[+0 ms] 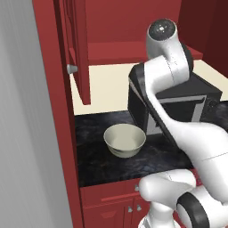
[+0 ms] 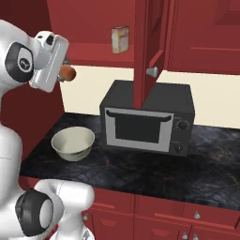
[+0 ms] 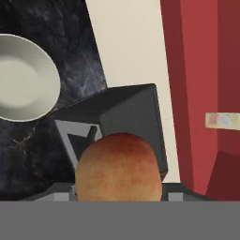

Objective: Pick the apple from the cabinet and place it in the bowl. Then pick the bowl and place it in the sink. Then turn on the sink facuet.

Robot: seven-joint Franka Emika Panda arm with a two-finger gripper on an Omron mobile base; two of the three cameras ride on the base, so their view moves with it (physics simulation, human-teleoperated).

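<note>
My gripper (image 2: 62,71) is raised high at the left, above the counter, and is shut on the apple (image 2: 68,72), a small red-orange fruit. In the hand view the apple (image 3: 119,167) sits close between the fingers at the bottom. The pale cream bowl (image 1: 124,140) stands upright on the dark counter, below the held apple and left of the microwave; it is also the bowl (image 2: 72,142) and the bowl (image 3: 21,77) at the upper left of the hand view. The red cabinet door (image 2: 150,47) hangs open, with its knob (image 2: 152,71) facing out.
A black microwave (image 2: 147,117) stands on the dark marble counter (image 2: 140,173), right of the bowl and under the open door. A pale box (image 2: 120,39) stands on the cabinet shelf. A red side wall (image 1: 62,116) bounds the counter at the left.
</note>
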